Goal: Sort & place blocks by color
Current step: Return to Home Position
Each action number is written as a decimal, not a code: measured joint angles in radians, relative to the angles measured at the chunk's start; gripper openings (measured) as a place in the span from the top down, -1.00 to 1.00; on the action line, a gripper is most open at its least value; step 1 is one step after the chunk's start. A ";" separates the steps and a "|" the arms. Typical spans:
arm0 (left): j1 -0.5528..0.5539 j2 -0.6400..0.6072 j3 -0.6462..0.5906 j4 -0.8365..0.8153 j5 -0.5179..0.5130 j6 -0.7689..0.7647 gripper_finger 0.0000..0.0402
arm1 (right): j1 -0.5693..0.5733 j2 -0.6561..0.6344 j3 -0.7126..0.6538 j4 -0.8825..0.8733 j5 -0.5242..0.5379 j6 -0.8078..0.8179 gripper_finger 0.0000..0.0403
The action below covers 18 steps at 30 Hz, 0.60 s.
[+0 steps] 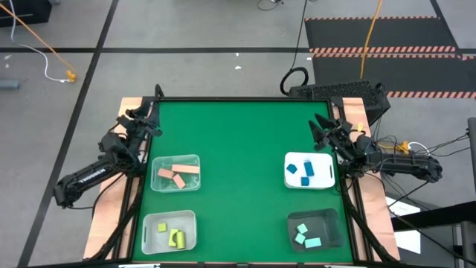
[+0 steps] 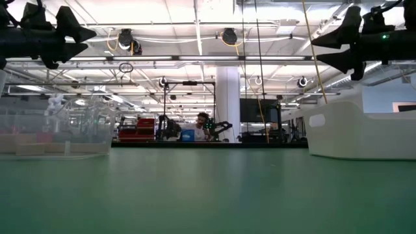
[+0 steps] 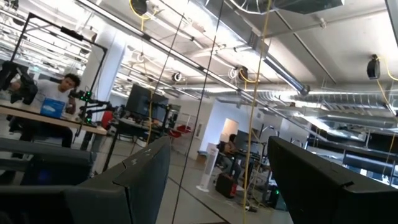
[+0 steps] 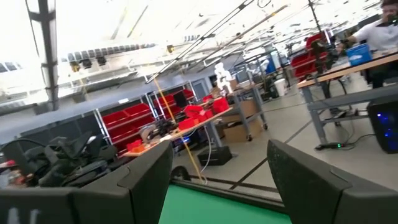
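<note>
Left gripper (image 1: 149,123) sits at the table's (image 1: 238,149) left edge and right gripper (image 1: 321,125) at its right edge. Both have fingers apart and hold nothing (blocks (image 1: 177,176) all in trays (image 1: 195,158)). Retract high, wide of tray rims.

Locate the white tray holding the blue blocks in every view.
High view: white tray, right of centre.
Low view: white tray, right edge.
Left wrist view: not in it.
Right wrist view: not in it.
Shared landmark: green table.
</note>
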 joint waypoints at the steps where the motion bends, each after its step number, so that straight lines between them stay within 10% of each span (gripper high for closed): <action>1: 0.000 0.000 0.000 0.000 0.000 0.000 -0.34 | -0.006 0.000 0.000 0.000 0.000 0.000 -0.26; 18: 0.000 0.000 0.000 0.000 0.000 0.000 -0.34 | -0.015 0.005 0.000 0.000 0.000 0.000 -0.26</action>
